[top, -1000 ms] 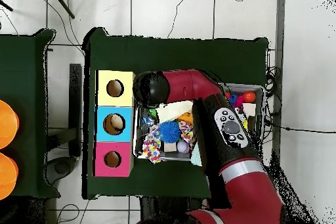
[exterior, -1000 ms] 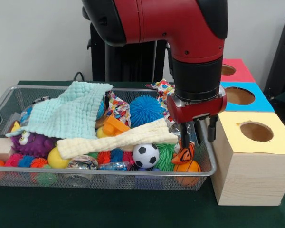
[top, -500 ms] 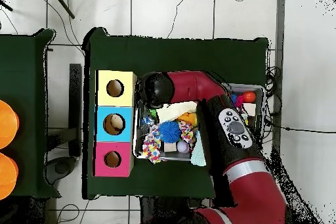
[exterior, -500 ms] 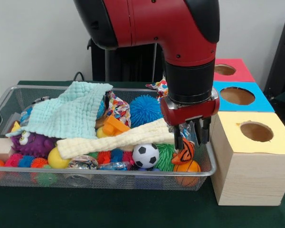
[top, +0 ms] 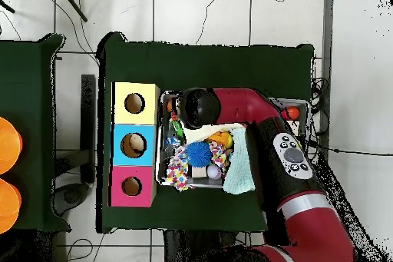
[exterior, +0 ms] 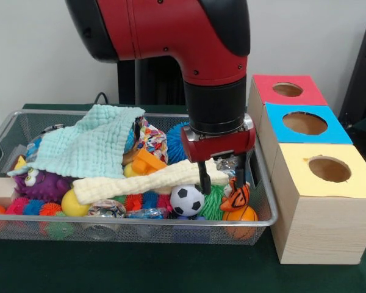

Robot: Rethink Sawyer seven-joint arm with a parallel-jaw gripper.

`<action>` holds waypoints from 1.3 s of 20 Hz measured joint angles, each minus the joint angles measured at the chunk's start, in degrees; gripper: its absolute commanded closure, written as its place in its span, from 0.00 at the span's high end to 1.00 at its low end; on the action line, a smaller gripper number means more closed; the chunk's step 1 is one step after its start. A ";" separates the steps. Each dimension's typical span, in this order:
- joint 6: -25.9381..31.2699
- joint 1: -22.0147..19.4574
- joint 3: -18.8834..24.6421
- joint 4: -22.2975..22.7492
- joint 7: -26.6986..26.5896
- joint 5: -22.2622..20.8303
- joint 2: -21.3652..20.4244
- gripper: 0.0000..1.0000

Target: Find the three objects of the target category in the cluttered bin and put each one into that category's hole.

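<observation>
Two spread, empty fingers (exterior: pixel 203 178) of the red gripper (exterior: pixel 222 177) are over the green stringy ball, in front of the cream ribbed cloth roll's (exterior: pixel 147 179) end; orange tiger-striped ball (exterior: pixel 235 198) just beside.

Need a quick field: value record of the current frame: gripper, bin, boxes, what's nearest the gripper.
gripper: open, empty, low in the bin's end nearest the boxes
fingers: over the green stringy ball, in front of the end of the cream cloth
nearest items: green stringy ball, soccer ball, tiger-striped ball, basketball
bin: wire basket, full of mixed toys and cloths
mint cloth: draped over the pile
boxes: yellow box, blue box, red box, one round hole each
</observation>
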 measured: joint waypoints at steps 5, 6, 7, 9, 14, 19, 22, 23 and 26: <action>-3.36 -0.23 -0.21 1.07 0.00 0.00 0.01 1.00; -3.85 -0.20 -0.22 1.22 0.00 0.00 0.01 1.00; -4.33 -0.16 -0.23 1.37 0.00 0.01 0.01 1.00; -5.30 -0.09 -0.25 1.67 0.00 0.01 0.01 1.00; -5.94 0.37 -0.61 2.73 0.00 0.01 0.01 1.00; -5.98 0.80 -0.88 3.74 0.00 0.02 0.00 1.00; -6.33 0.82 -0.90 4.31 0.00 0.02 0.00 1.00; -6.67 0.82 -0.91 4.55 0.00 0.02 -0.01 1.00; -7.54 0.82 -0.93 4.85 0.00 0.02 -0.01 1.00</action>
